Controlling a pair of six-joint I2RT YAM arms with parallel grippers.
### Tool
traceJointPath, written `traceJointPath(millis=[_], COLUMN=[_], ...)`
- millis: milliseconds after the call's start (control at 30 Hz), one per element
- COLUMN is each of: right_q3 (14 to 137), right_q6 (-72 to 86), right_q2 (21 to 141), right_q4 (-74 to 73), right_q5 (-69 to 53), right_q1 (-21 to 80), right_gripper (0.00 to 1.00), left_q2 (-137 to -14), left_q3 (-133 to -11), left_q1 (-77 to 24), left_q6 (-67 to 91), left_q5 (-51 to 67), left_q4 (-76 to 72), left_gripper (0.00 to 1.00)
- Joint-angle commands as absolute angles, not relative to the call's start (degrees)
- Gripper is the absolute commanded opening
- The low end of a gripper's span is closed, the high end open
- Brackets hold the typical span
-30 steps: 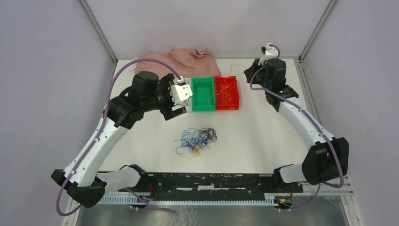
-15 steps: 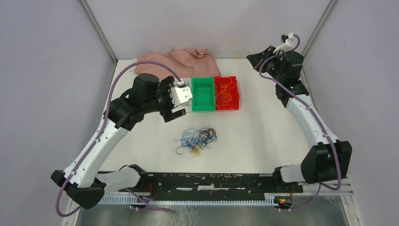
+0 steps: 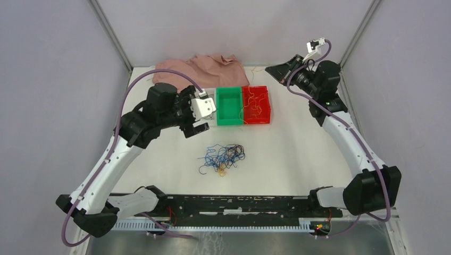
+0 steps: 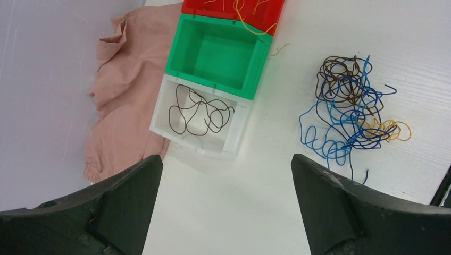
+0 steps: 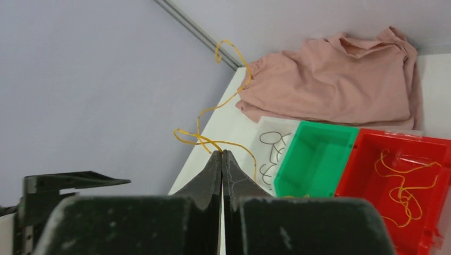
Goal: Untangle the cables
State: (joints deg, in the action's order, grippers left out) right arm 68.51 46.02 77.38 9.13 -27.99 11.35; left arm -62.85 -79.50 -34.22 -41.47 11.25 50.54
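Nearer than the red bin [image 3: 257,122]: tangle [image 3: 222,158], blue, brown and yellow. Left of it: left gripper [image 4: 223,162], jaws apart, empty. Behind it: right gripper [image 5: 222,154], jaws together on a yellow strand [image 5: 232,98]. I would centre over the bin and lower before releasing, likely avoiding overhang.

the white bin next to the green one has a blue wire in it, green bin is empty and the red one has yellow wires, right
Not quite: the wire in the white bin is dark brown, not blue, as the left wrist view shows. The green bin is empty and the red bin does hold yellow wires.
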Motion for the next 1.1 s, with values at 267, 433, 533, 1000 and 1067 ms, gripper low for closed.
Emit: traceJointPath(millis=[267,433,533,1000,1067], right_q3=[79.3,80.4,80.9,52.3,49.4], right_q6=[57.4,50.9,43.0,24.1,25.0], right_q2=[67.8,67.4,68.7,67.1,67.4], right_q4=[16.8,9.1,-1.6,-16.4,-15.2], right_q5=[-34.5,-30.5,-26.8,-1.1,2.0], right_q1=[11.1,10.6,10.6,28.1,29.9], right_gripper=[0.00,0.00,0.00,0.71,0.78], left_q2=[-61.9,-61.4,-61.2,-61.1,-61.0], left_q3=[-83.7,-83.9,-83.9,-82.1,-81.6], left_q1=[-34.2,-34.2,-34.2,-34.2,-34.2], left_q6=[-39.6,-39.5,-39.6,-39.8,-39.9], left_q5=[15.0,15.0,15.1,15.0,15.2], left_q4=[50.3,50.7,50.8,50.4,50.1], left_gripper=[0.94,0.93,0.93,0.98,0.99])
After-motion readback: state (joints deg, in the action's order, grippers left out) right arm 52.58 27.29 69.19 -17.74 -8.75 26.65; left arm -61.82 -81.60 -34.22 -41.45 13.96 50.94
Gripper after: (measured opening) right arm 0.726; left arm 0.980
